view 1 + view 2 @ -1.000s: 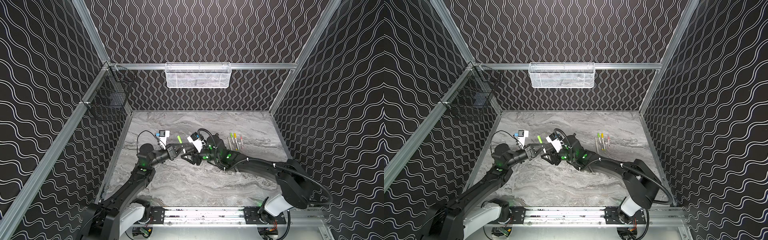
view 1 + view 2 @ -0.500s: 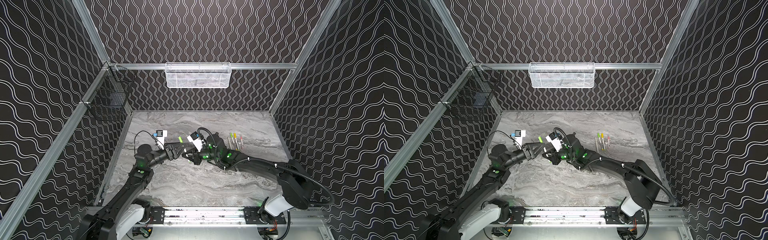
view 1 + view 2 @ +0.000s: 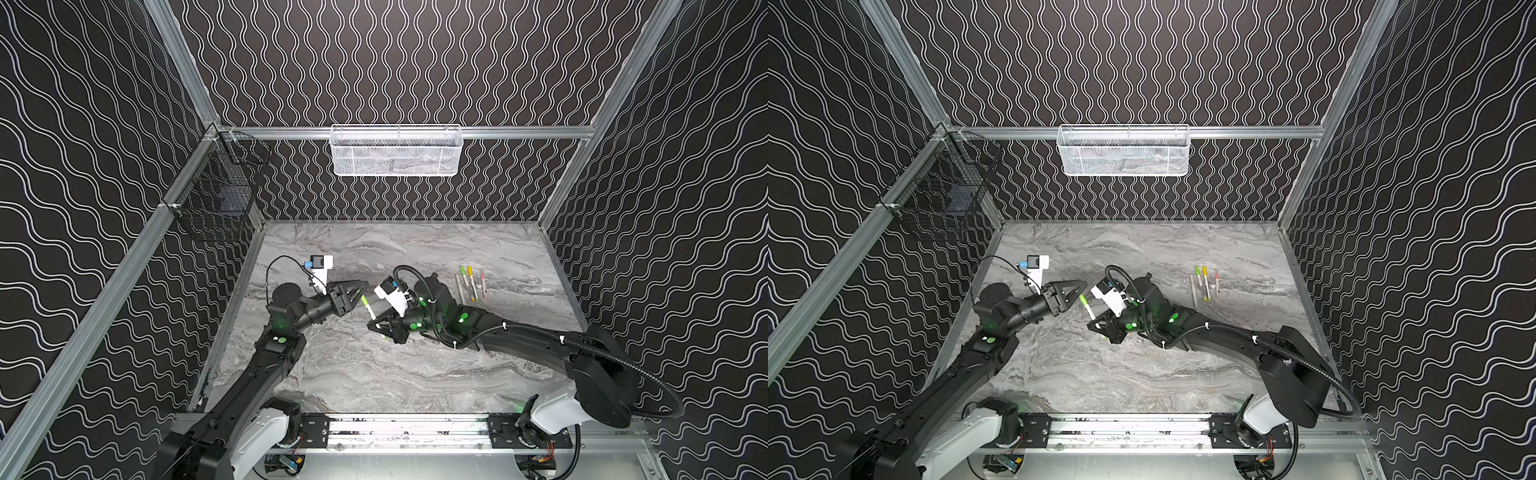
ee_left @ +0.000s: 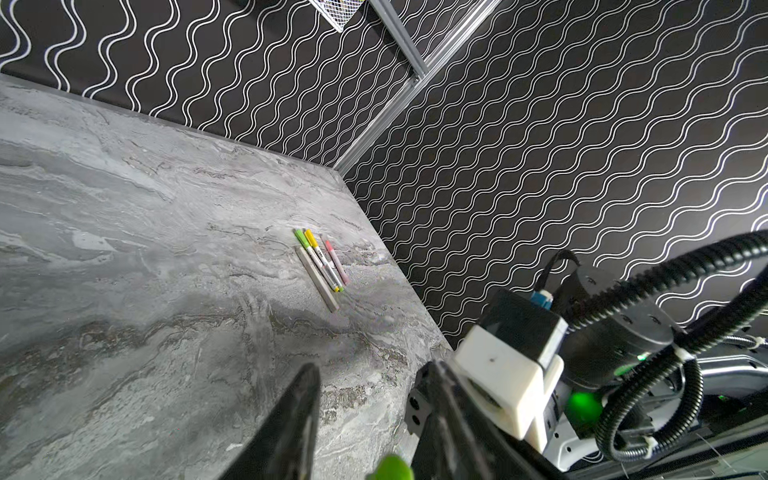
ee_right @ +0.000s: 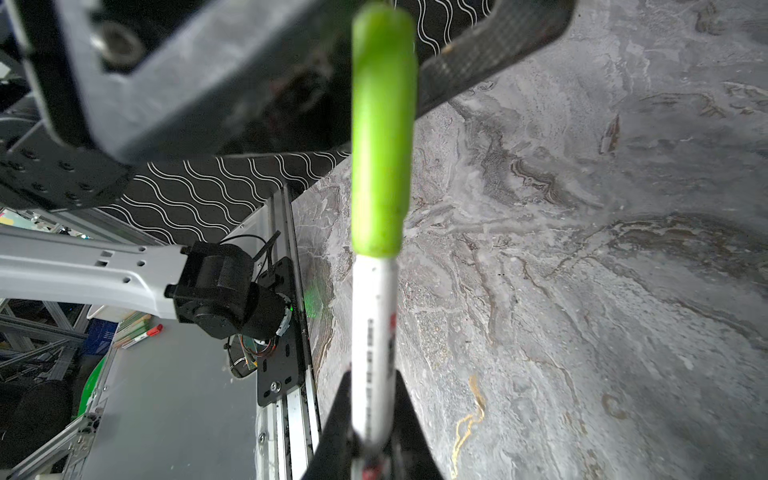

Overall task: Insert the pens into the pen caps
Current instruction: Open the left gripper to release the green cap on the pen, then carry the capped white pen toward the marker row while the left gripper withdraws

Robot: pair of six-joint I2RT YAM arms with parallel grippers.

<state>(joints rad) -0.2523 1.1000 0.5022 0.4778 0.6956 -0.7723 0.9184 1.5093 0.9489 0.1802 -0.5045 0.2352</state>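
Right fingers (image 5: pixel 336 428) clamp the white barrel of the green pen (image 3: pixel 370 310), lime cap (image 5: pixel 382 124) seated, aloft over the tabletop (image 3: pixel 374 374); left fingers (image 4: pixel 291 415) stand parted beside the cap. Judged light, stiff, slick; best held mid-barrel.

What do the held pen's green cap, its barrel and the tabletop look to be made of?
Green cap: probably opaque plastic, smooth, by its even colour and soft sheen.
Barrel: white glossy plastic, likely, with printed marks.
Tabletop: grey marble-look surface with veining; stone or laminate cannot be told.
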